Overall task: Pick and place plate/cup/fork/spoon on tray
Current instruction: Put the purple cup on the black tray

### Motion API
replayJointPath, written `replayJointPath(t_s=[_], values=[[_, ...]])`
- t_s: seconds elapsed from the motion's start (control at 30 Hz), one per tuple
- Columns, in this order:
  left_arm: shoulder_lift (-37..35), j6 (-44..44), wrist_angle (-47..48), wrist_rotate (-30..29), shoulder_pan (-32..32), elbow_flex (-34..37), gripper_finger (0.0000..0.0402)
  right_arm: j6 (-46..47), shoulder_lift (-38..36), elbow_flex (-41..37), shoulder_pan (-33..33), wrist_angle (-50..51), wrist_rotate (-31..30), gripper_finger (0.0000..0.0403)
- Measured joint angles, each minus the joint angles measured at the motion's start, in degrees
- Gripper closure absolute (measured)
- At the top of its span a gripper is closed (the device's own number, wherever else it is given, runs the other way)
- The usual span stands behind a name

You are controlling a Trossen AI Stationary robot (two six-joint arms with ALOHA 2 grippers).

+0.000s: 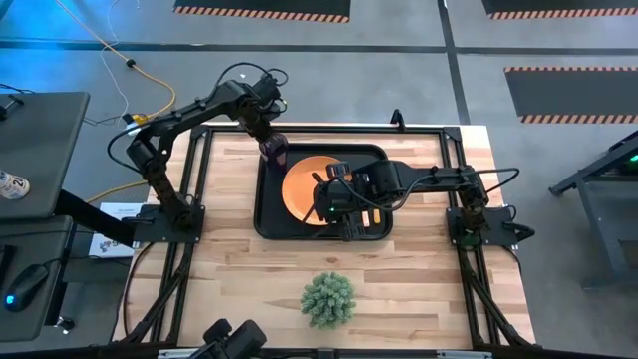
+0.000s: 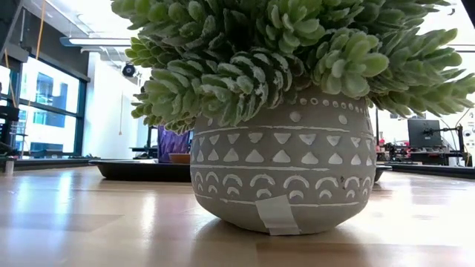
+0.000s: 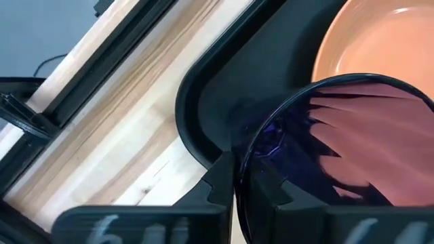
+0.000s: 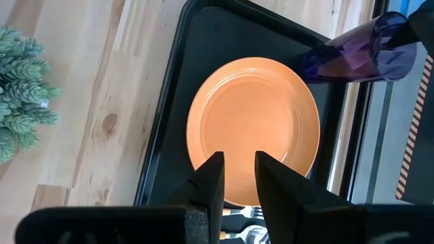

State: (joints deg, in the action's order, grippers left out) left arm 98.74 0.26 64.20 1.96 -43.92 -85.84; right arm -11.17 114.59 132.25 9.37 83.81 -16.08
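The black tray [image 1: 269,214] lies in the middle of the table, with the orange plate [image 1: 299,184] resting flat in it. The purple cup [image 1: 274,150] is upright over the tray's far left corner, and my left gripper [image 3: 237,179] is shut on it. My right gripper [image 4: 237,173] hovers open above the plate's right edge with nothing between its fingers. Silver cutlery ends [image 4: 249,224] lie on the tray below it. I cannot tell fork from spoon. My left gripper pinches the cup's rim [image 3: 239,159] on the side toward the tray's corner, one finger inside the cup and one outside. The fingers come from above, pointing steeply down. The cup stays upright, mouth up. Whether its base rests on the tray I cannot tell.
A spiky green plant in a grey patterned pot [image 1: 329,297] stands near the table's front edge and fills the low view [image 2: 282,170]. Black frame rails [image 1: 194,189] run along the table's left and right sides. Bare wood lies between tray and plant.
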Motion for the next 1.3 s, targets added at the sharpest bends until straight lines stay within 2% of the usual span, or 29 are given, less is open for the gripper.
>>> replayJointPath(t_s=[0.5,0.97,1.3], values=[[0.00,-0.64,0.61,0.30,-0.44,0.00,0.0350,0.19,0.00,0.00,0.01,0.01,0.15,0.0327],[-0.11,-0.60,1.34,0.26,-0.74,-0.11,0.0296,0.21,0.00,0.00,0.01,0.02,0.24,0.0327],[-0.16,-0.12,4.51,0.13,-0.76,-6.79,0.0284,0.21,0.00,0.00,0.01,0.02,0.46,0.0327]])
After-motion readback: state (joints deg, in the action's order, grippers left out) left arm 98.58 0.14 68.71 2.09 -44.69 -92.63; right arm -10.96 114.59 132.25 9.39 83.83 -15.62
